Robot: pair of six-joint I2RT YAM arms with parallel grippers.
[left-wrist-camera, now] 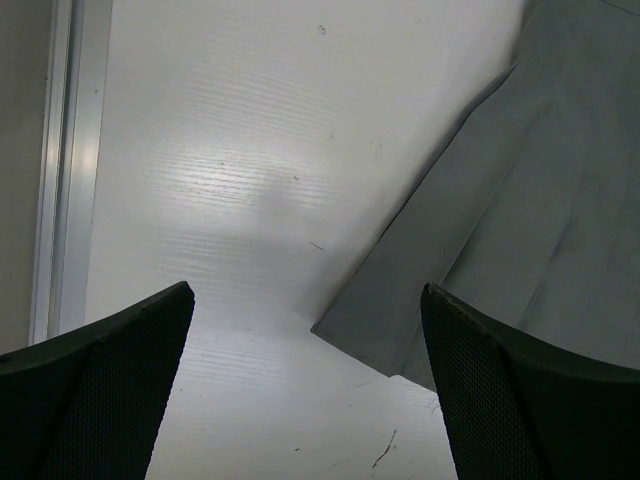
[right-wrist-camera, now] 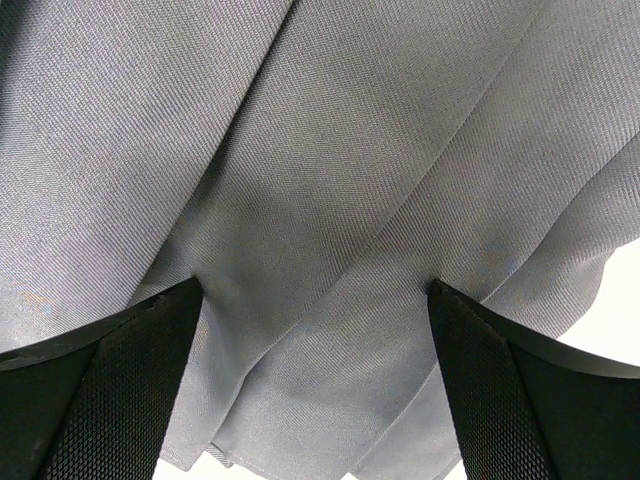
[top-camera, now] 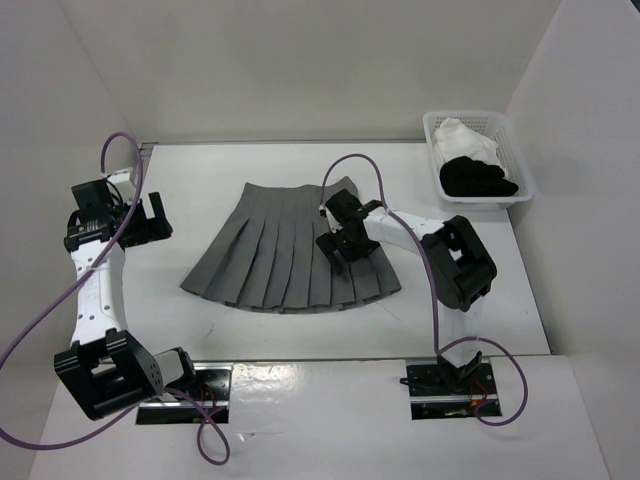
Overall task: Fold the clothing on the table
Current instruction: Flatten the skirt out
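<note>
The clothing [top-camera: 290,250] is a grey pleated skirt spread flat in the middle of the white table [top-camera: 190,175], narrow waistband at the far side, wide hem towards me. My right gripper [top-camera: 336,247] hovers low over its right half, open; in the right wrist view the gripper [right-wrist-camera: 315,285] has pleated fabric [right-wrist-camera: 330,150] filling the space between and beyond its fingers. My left gripper [top-camera: 155,218] is open over bare table left of the skirt. In the left wrist view the gripper [left-wrist-camera: 306,290] frames the skirt's near hem corner [left-wrist-camera: 500,230], with nothing held.
A white plastic basket [top-camera: 519,165] stands at the back right, holding a white garment [top-camera: 465,135] and a black garment [top-camera: 478,178]. A thin metal rail [left-wrist-camera: 65,170] runs along the table's left edge. White walls close in the sides and back.
</note>
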